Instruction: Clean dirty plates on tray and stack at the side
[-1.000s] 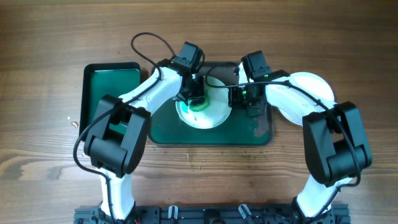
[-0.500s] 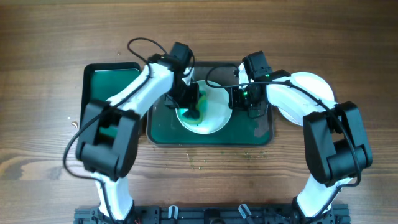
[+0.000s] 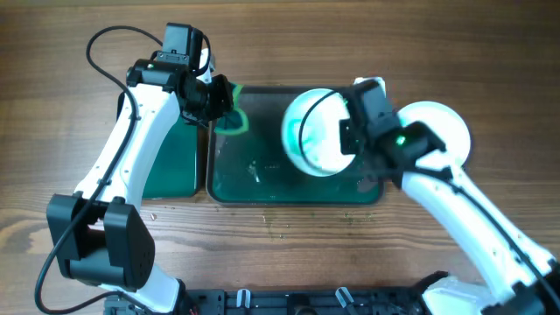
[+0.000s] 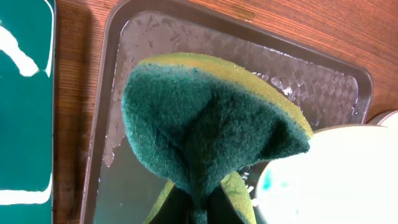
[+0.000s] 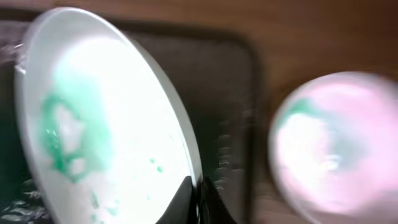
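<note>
Dark grey-green rectangular tray [image 3: 262,179] mid-table, near half bare, wet. Right jaws pinch the rim of a round white plate [image 3: 324,144], tilted above the tray's right half; green smear, wrist view blurred. A second white plate [image 3: 446,122] on the table [image 3: 70,262] toward its right edge, part-hidden by right arm [image 3: 464,210]. Left jaws grip folded green-yellow sponge [image 4: 205,118] over tray's far-left corner, jaw tips visible.
</note>
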Robot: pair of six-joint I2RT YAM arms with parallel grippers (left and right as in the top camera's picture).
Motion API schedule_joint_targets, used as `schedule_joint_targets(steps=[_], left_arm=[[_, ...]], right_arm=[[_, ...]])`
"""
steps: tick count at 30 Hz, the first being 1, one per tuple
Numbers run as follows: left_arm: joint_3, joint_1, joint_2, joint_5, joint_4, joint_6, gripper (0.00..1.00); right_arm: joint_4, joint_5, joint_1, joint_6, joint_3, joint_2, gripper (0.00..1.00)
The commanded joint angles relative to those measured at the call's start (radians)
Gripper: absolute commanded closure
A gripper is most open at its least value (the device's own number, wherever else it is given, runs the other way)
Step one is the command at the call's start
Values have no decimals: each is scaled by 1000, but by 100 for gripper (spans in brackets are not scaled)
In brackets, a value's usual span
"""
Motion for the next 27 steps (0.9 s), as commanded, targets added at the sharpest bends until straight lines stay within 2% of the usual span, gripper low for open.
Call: schedule_joint_targets(steps=[1, 4, 7, 12, 15, 17, 19, 22, 27], left_arm=[[1, -4, 2, -18, 5, -13, 96], [1, -4, 2, -18, 5, -13, 96], [1, -4, 2, -18, 5, -13, 96], [1, -4, 2, -18, 5, -13, 96], [1, -4, 2, -18, 5, -13, 96], [1, -4, 2, -18, 4, -13, 96], [1, -4, 2, -18, 3, -13, 96], [1, -4, 2, -18, 3, -14, 96], [1, -4, 2, -18, 2, -29, 96]], right_arm=[[-14, 518, 137, 23, 10, -43, 96], [-22, 776, 270, 10, 9, -42, 96], [-19, 942, 366, -47, 10, -42, 96], [-17, 984, 411, -84, 9, -42, 96], [-10, 777, 392, 11, 9, -42, 96], [-10, 393, 303, 235, 8, -26, 96], [18, 240, 249, 305, -8, -6, 96], [116, 32, 156, 369, -63, 61, 96], [288, -140, 77, 444, -124, 192, 96]])
